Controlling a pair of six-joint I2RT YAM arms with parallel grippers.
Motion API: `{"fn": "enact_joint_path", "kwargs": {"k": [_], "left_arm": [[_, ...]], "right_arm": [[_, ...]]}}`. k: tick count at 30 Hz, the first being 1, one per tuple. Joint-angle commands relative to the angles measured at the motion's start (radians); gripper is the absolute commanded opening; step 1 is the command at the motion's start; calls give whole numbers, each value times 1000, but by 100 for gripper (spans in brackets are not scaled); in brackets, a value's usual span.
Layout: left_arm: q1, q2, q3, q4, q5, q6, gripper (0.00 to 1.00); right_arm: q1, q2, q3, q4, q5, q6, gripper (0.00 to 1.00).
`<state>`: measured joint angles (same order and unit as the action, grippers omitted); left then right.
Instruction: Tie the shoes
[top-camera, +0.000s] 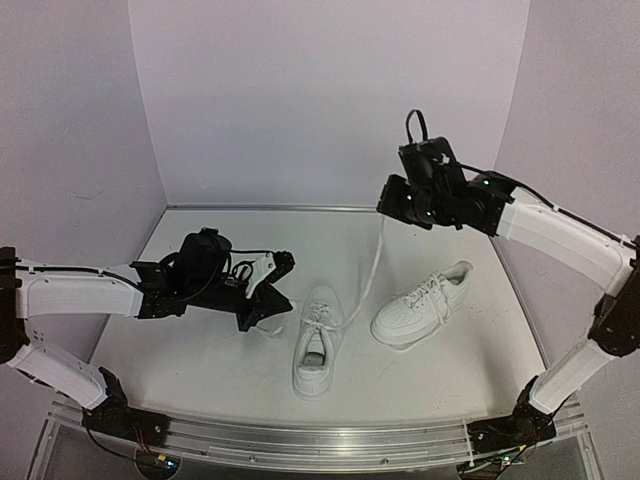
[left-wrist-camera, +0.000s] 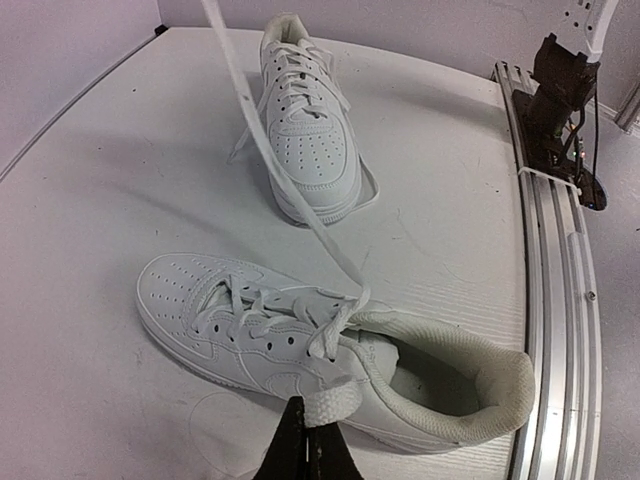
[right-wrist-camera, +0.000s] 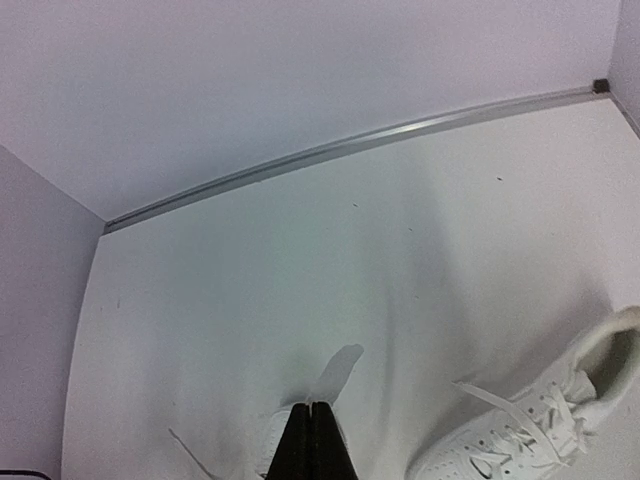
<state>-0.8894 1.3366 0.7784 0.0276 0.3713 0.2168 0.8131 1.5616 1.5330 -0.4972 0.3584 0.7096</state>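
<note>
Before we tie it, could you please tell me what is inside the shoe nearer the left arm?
Inside the shoe, only a greyish insole shows, at the heel opening. Under the laces, toward the toe, the inside is covered and cannot be seen.

Robot lab cell, plain lavender walls (top-camera: 320, 100), white table (top-camera: 200, 350), aluminium rail (top-camera: 300, 445)

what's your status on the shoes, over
Left gripper: jaws shut on lace end. Right gripper: jaws shut on other lace, held high. Near shoe untied, far shoe beside it. Nothing in the way.
</note>
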Motion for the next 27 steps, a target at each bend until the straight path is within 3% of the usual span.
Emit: {"fn": "enact_joint_path", "kwargs": {"k": [1, 7, 14, 19, 21, 24, 27], "left_arm": [[-6, -45, -4, 52, 24, 29, 0], [-10, -44, -9, 55, 23, 36, 0], [-12, -66, -22, 61, 17, 34, 0], [-11, -58, -21, 63, 16, 30, 0], [-12, -55, -20, 62, 17, 30, 0], [-11, -54, -20, 66, 16, 30, 0], [-11, -53, -21, 68, 13, 30, 0]], "right_arm": [[-1, 191, 169, 78, -176, -100, 0], [23, 457, 399, 135, -417, -70, 0], [39, 642, 574, 139, -574, -55, 0], [38, 671, 566, 141, -691, -92, 13], [38, 641, 521, 145, -674, -106, 11], [37, 615, 482, 145, -646, -122, 0], [36, 616, 471, 141, -649, -128, 0]]}}
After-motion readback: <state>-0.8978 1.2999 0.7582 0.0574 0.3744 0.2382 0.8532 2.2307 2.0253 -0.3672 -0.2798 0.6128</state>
